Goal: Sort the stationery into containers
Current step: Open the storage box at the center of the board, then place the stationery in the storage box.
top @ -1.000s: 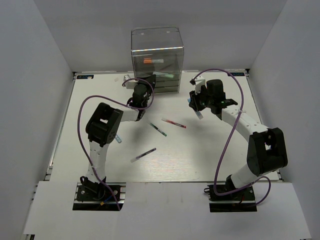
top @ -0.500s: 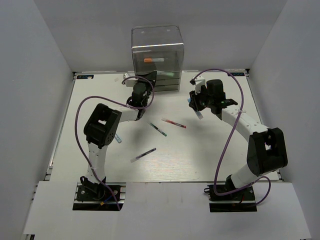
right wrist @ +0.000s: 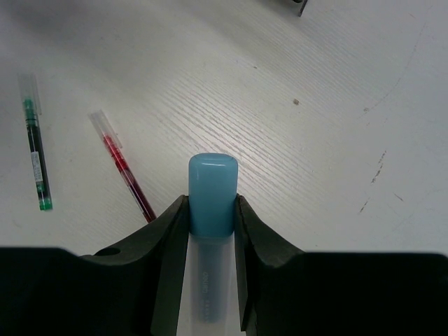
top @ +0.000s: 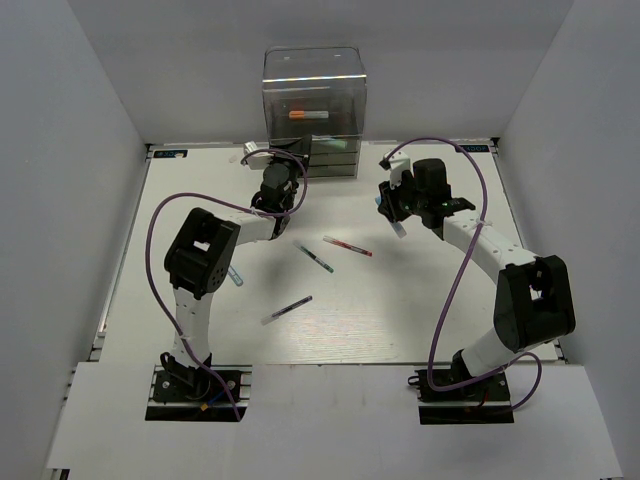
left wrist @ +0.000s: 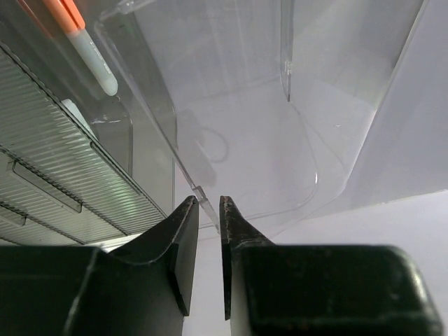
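The clear plastic box of drawers (top: 314, 110) stands at the back centre, with an orange-capped marker (top: 305, 115) inside. My left gripper (top: 283, 168) is at its front. In the left wrist view its jaws (left wrist: 208, 210) are almost shut on a thin clear drawer lip (left wrist: 203, 198); the orange marker (left wrist: 84, 38) shows upper left. My right gripper (top: 395, 207) is shut on a light-blue-capped marker (right wrist: 212, 192) above the table. A red pen (top: 347, 246), a green pen (top: 316, 258) and a grey pen (top: 287, 308) lie mid-table. The red pen (right wrist: 126, 171) and green pen (right wrist: 35, 157) also show in the right wrist view.
A small blue-capped marker (top: 236, 276) lies beside the left arm's elbow. Purple cables loop over both arms. White walls close in the table at the left, right and back.
My left gripper has moved up, and the box's front has shifted with it. The right arm and its marker have not moved.
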{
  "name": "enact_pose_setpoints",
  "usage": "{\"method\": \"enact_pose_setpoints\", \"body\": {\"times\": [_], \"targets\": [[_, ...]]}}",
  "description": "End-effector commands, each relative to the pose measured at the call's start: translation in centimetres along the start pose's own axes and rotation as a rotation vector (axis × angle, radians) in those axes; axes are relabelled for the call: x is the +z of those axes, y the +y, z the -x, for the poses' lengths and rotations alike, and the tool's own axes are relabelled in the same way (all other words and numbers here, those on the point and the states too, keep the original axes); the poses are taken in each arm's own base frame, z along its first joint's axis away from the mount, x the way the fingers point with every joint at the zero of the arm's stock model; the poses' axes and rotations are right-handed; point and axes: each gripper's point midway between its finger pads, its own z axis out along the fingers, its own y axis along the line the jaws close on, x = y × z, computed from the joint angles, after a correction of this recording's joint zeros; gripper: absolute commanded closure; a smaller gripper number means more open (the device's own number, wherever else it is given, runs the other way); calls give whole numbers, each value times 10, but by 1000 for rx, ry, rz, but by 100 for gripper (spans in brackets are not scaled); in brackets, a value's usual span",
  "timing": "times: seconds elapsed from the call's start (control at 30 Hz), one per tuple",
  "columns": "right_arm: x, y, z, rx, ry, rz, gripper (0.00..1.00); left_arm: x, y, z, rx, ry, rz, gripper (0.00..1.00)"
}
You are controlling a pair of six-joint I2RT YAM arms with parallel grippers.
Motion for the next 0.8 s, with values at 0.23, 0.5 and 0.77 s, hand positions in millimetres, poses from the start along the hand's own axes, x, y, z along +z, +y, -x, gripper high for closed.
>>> {"method": "enact_pose_setpoints", "body": {"times": [0.23,0.5,0.77], "targets": [[1,5,53,-256,-181,53,100,-6,-93,26,-81,-42,-197,76],[25,20,93,-569,-329,108,100,-7,-98,28,-84,-44,-205,76],[56,27,125,-756,-438,89,100,-10,-110,30,-99,-39,-225,76]]}}
